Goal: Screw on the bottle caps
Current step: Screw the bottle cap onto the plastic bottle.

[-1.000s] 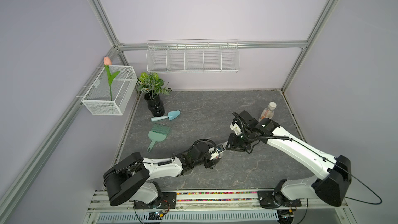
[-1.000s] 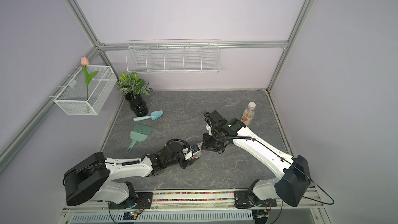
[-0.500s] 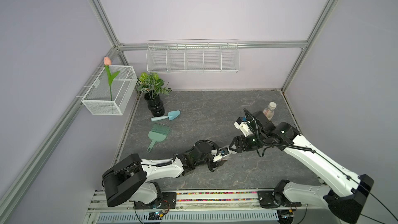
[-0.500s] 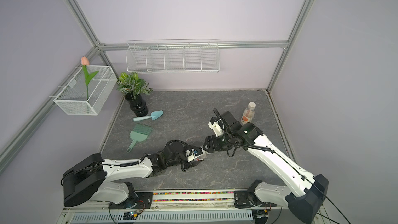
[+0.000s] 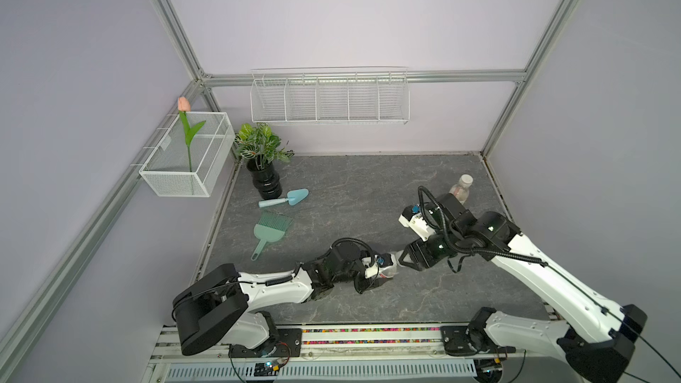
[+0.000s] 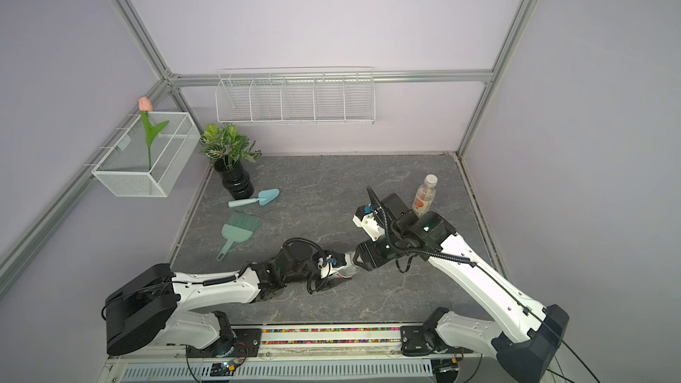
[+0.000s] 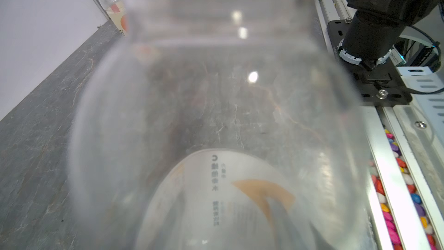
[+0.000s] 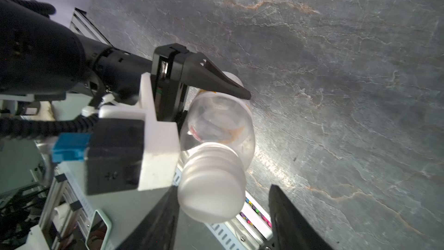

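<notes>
The left gripper (image 5: 373,271) pinches a bottle (image 5: 388,268) by its body. It holds the bottle tipped low over the table (image 5: 350,186) near the front, neck toward the right gripper (image 5: 402,257), whose jaws are spread either side of the cap (image 8: 209,183) sitting on that neck. To me this looks like mid-screwing, between turns, so next the jaws should close squarely on the cap and twist while the left holds firm. The other bottle (image 6: 423,198) stands capped, back right.
</notes>
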Controlling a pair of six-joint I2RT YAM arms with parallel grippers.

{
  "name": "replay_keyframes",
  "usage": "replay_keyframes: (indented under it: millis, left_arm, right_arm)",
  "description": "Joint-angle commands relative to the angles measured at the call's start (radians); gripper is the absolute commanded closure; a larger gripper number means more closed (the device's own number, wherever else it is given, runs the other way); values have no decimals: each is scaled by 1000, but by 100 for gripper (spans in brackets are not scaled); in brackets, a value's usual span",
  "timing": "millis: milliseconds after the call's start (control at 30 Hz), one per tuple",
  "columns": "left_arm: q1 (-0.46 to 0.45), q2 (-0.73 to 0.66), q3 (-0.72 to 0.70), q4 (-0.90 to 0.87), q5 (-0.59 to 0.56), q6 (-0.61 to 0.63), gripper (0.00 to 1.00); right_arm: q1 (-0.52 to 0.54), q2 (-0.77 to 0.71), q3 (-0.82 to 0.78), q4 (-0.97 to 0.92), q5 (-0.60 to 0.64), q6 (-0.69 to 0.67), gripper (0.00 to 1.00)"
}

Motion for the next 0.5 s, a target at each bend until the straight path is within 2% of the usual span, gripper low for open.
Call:
replay_keyframes:
  millis: [0, 133, 267, 467]
  left_arm:
    - [4, -12, 28, 14, 30, 9, 51]
    - [4, -10, 33, 13, 27, 9, 51]
    - [4, -6, 36, 14, 7, 7, 51]
    - [4, -1, 37, 28, -42, -7, 51]
  right_arm:
    - [-2, -3, 3, 29, -7, 39, 47]
    - [-2, 21, 0, 58, -56, 87, 52]
    - [-2, 42, 6, 44, -39, 135, 56]
    - [1, 66, -10, 50, -10, 275, 61]
